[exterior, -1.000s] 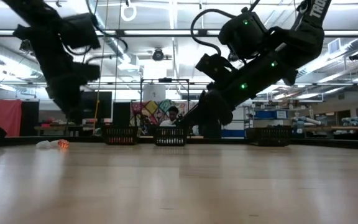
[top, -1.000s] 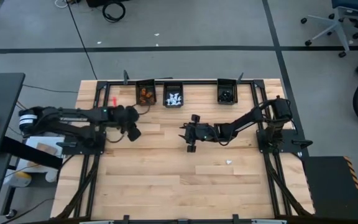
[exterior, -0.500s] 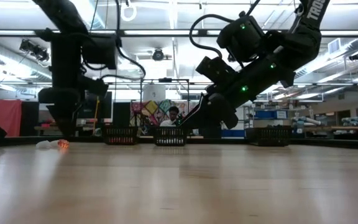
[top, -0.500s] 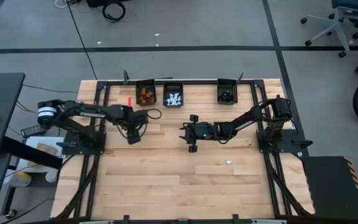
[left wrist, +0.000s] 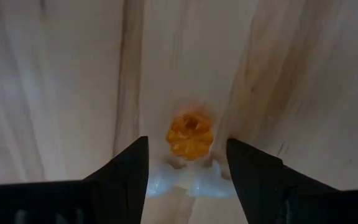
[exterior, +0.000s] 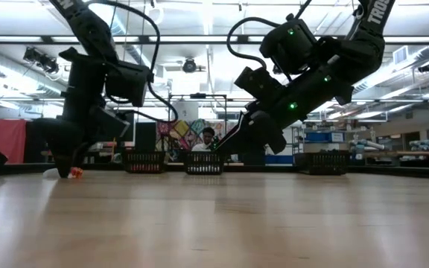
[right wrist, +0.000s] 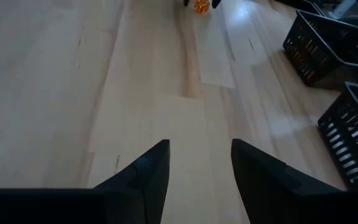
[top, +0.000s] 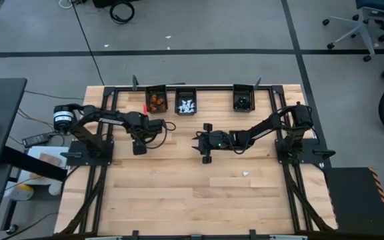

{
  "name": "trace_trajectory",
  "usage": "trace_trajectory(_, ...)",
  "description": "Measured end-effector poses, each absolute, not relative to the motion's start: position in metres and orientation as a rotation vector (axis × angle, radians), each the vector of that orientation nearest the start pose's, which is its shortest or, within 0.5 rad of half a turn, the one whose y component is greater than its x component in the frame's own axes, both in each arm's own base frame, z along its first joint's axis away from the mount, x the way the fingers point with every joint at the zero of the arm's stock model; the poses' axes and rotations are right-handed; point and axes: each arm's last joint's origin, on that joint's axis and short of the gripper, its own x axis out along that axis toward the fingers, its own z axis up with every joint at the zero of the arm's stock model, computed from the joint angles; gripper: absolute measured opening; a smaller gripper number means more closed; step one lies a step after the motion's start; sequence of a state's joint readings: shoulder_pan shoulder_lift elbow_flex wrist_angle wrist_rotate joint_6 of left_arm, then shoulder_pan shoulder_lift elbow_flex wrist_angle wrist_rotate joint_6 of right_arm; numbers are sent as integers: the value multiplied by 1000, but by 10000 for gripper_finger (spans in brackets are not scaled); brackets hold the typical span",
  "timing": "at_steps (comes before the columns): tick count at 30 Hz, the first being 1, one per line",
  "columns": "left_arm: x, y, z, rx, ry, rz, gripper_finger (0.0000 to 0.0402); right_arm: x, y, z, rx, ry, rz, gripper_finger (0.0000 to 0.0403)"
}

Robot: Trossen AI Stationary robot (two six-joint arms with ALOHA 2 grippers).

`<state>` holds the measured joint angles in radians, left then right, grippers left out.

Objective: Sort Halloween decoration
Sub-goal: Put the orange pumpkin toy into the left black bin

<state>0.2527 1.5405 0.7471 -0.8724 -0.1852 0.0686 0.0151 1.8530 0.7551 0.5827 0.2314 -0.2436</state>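
Observation:
An orange trinket (left wrist: 190, 135) and a white trinket (left wrist: 188, 182) of the Halloween decoration lie touching on the wood left of centre. My left gripper (left wrist: 188, 165) points down at them, open, one finger on either side, low over the table (top: 137, 149). In the low view the orange trinket (exterior: 76, 173) sits beside its fingertips. My right gripper (top: 197, 143) hovers open at the table's middle with nothing between its fingers (right wrist: 201, 162). Another white trinket (top: 245, 174) lies nearer the front right.
Three small black bins stand along the far edge: one with orange pieces (top: 155, 101), one with white pieces (top: 186, 104), one with dark pieces (top: 243, 100). A black frame (top: 199, 87) borders the table. Bare wood spreads toward the near edge. A person sits far behind the table (exterior: 208, 138).
My left gripper has come down toward the table and tipped from a slant until it points almost straight down, rolling as it went. It now stands low over the orange and white trinkets. The trinkets lie where they were.

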Motion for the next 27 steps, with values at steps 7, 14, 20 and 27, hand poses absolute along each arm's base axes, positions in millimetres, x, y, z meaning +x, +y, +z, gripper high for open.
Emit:
trace_trajectory(7, 210, 62, 138, 10, 1679, 255, 194, 342, -2, 119, -302, 537, -149, 176)
trace_trajectory(14, 212, 61, 138, 54, 1670, 213, 194, 342, -2, 119, -303, 538, -149, 176)
trace_trajectory(20, 213, 61, 138, 60, 1662, 203, 159, 342, -2, 119, -304, 538, -148, 176)
trace_trajectory(27, 214, 62, 138, 52, 1650, 211, 83, 342, -2, 119, -304, 538, -148, 176)
